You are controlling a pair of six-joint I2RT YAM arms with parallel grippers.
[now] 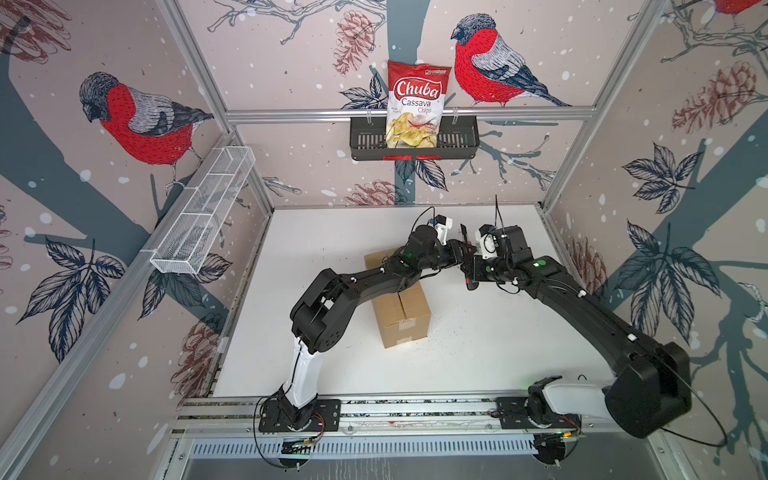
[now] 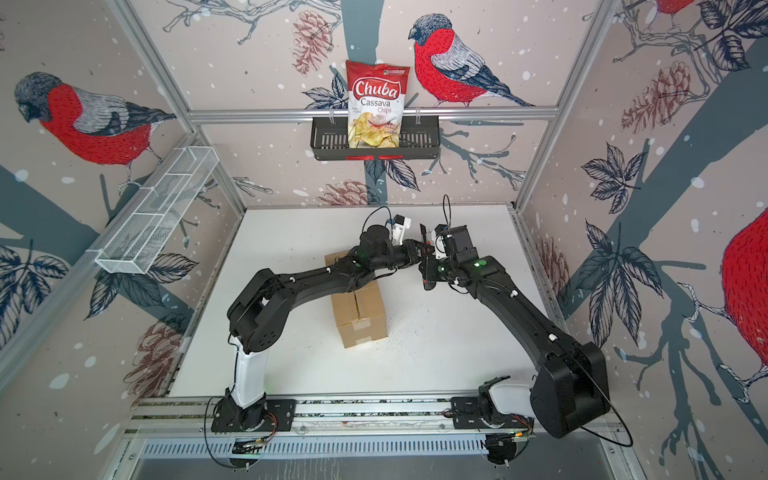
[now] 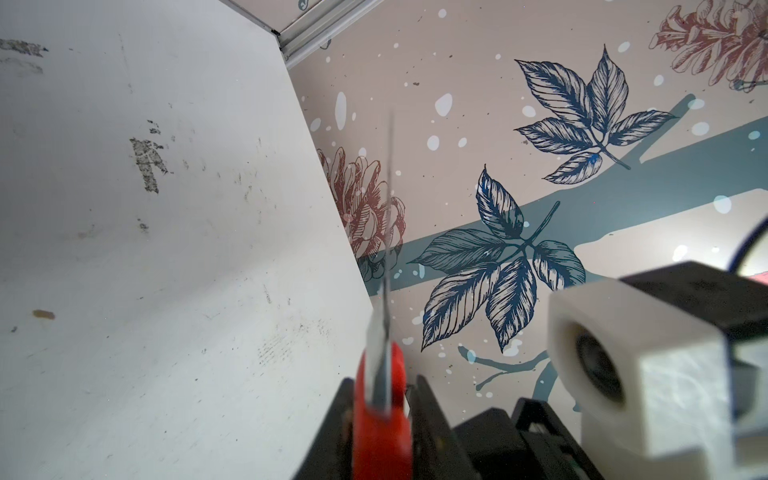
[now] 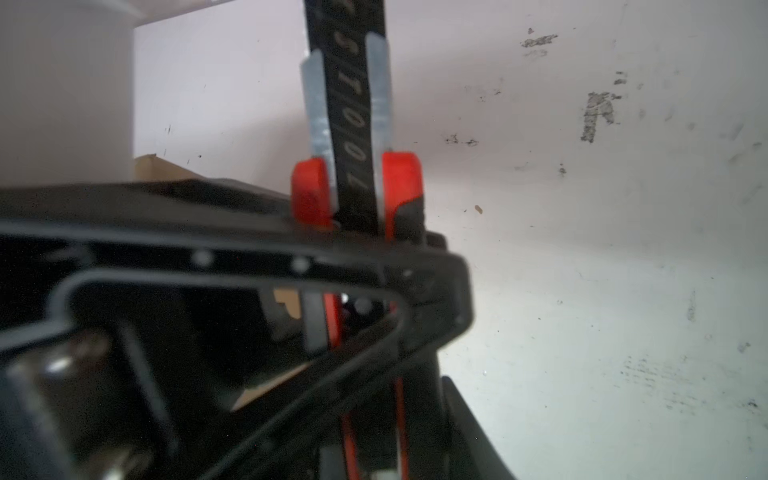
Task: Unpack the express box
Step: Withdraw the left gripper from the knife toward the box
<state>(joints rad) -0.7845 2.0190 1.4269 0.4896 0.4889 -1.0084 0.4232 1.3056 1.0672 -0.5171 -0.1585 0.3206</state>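
While the express box (image 1: 401, 316) sits shut near the middle of the desk (image 1: 332, 365), its length running from the back edge toward the front edge and its taped top flaps folded down, both arms meet in the air just right of its far end, nearer the desk's back edge. The left forearm crosses above the rear half of the box.

Between the left gripper (image 1: 462, 250) and the right gripper (image 1: 470, 269) stands a red-and-black box cutter (image 1: 462, 231). It is clear of the desk, with its blade out and that end toward the back edge.

From the left wrist, the cutter's red handle lies between that gripper's black fingers (image 3: 428, 415). They flank it closely, but I cannot tell whether they pinch it or only stand beside it. The right wrist view is blurred and crowded by the other gripper, but the right gripper holds the cutter.
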